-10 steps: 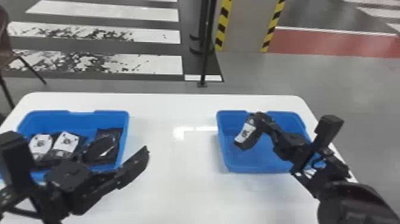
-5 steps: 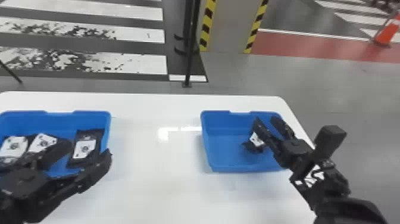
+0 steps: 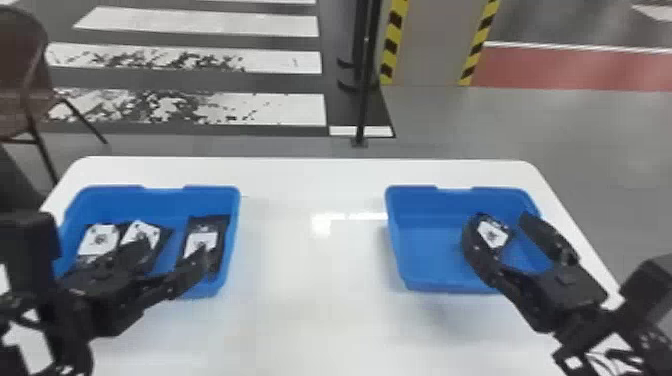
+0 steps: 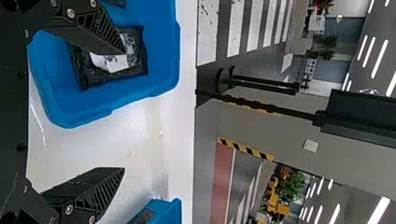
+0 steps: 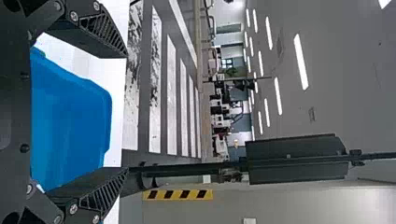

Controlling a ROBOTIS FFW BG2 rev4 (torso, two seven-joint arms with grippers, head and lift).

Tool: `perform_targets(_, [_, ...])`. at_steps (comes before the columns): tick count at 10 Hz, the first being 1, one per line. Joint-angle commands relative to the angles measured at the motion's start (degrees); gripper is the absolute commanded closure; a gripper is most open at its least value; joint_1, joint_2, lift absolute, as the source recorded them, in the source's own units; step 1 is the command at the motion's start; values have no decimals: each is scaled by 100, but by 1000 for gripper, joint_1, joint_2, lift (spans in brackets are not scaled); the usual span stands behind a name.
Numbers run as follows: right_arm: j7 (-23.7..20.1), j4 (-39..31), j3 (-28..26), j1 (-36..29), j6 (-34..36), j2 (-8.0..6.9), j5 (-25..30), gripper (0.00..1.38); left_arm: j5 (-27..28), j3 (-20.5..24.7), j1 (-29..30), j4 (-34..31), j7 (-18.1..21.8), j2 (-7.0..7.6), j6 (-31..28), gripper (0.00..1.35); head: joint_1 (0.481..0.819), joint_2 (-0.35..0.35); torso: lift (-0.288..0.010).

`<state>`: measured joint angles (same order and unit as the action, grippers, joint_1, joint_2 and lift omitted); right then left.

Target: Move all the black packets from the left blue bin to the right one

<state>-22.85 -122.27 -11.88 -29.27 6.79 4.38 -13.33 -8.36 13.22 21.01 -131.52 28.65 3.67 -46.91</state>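
you've got three black packets in the left blue bin point(image 3: 212, 190): two side by side toward its left, the first packet point(image 3: 99, 239) beside the second packet point(image 3: 140, 232), and the third packet point(image 3: 202, 240) lying apart from them, near the bin's right wall. your left gripper point(image 3: 172, 257) is over that bin with its fingers spread wide and nothing grasped; one finger overlaps the third packet in your head view, though you can't tell whether they touch.

over at the right blue bin point(image 3: 410, 190), you have one more packet point(image 3: 492, 234) seen within the rim, by the inner finger of your right gripper point(image 3: 502, 222). that gripper's fingers stand well apart too, one on either side of the packet in your head view, and it isn't clamped on anything (your right wrist view shows an open gap between the fingertips).

both bins sit on the white table point(image 3: 310, 300), well apart, with bare tabletop between them. beyond the table you can see a brown chair point(image 3: 22, 65) on your left and a dark post point(image 3: 367, 90) near the middle.
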Motion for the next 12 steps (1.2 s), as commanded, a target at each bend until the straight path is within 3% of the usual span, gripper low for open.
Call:
perform_targets(1, [0, -239, 22, -321, -173, -105, -4, 162, 185, 83, -442, 574, 0, 37, -76, 157, 695, -29, -140])
perform_targets(5, [-9, -436, 342, -743, -201, -157, -221, 165, 630, -100, -1652, 2050, -26, 178, -231, 157, 695, 55, -140])
perform_targets(9, [-53, -366, 376, -743, -145, -157, -301, 170, 836, -397, -2411, 3049, -290, 195, -807, 154, 695, 64, -140])
perform_targets(12, [-62, -324, 399, -687, -131, -157, -335, 170, 687, -534, -2748, 3696, -290, 213, -849, 162, 695, 58, -140])
